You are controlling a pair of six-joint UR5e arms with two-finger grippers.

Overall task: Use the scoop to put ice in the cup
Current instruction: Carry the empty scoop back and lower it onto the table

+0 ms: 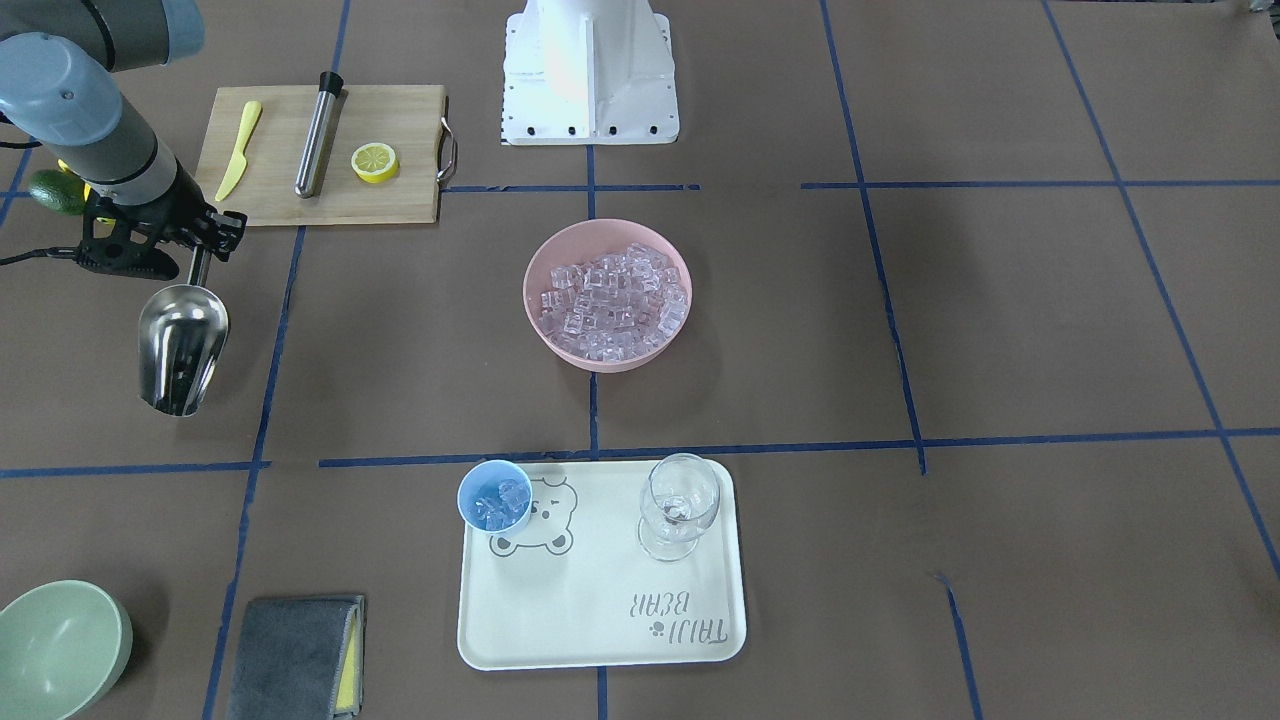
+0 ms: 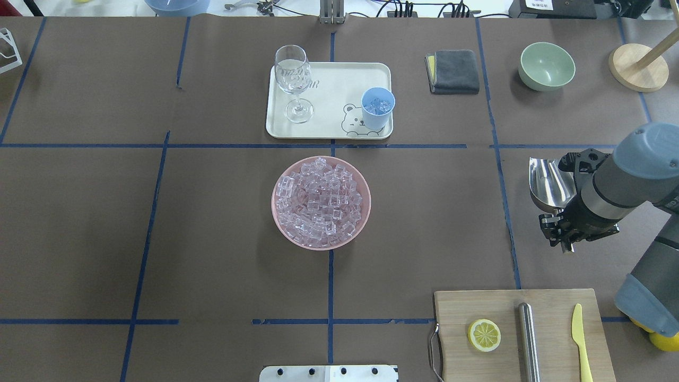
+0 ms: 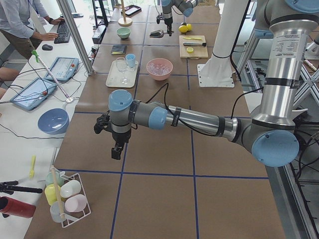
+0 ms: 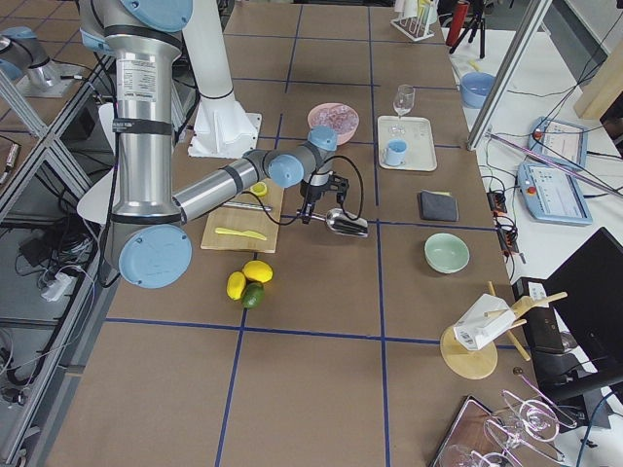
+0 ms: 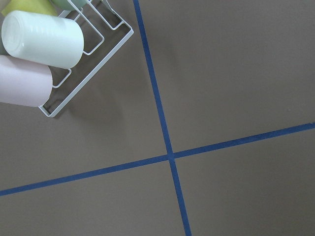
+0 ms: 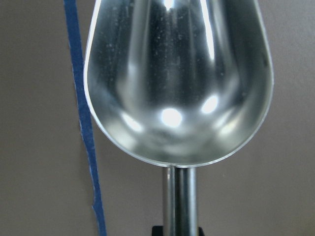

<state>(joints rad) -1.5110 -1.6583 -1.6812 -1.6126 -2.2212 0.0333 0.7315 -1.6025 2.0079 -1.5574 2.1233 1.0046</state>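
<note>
Although the cup [image 1: 494, 507] on the tray [image 1: 600, 600] is already holding some ice [image 1: 508, 494], the right hand [image 1: 200, 258] is pinching the handle of the scoop [image 1: 182, 345] (its trough is showing empty) well apart from the pink bowl [image 1: 530, 300], so the scoop is probably about to be put down.

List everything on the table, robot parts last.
Round pink bowl: one, pink, table centre.
Clear glassy ice cubes: many, clear, in pink bowl and cup.
Light-blue plastic cup: one, blue, on cream tray.
Clear stemmed glass: one, clear, on tray.
Shiny steel scoop: one, silver, in right gripper.
Wooden cutting board: one, tan, carrying yellow knife, steel cylinder, lemon half.
Pale green bowl: one, green, beside grey cloth.
Right gripper: one, black, shut on scoop.
Left gripper: one, black, over table.
</note>
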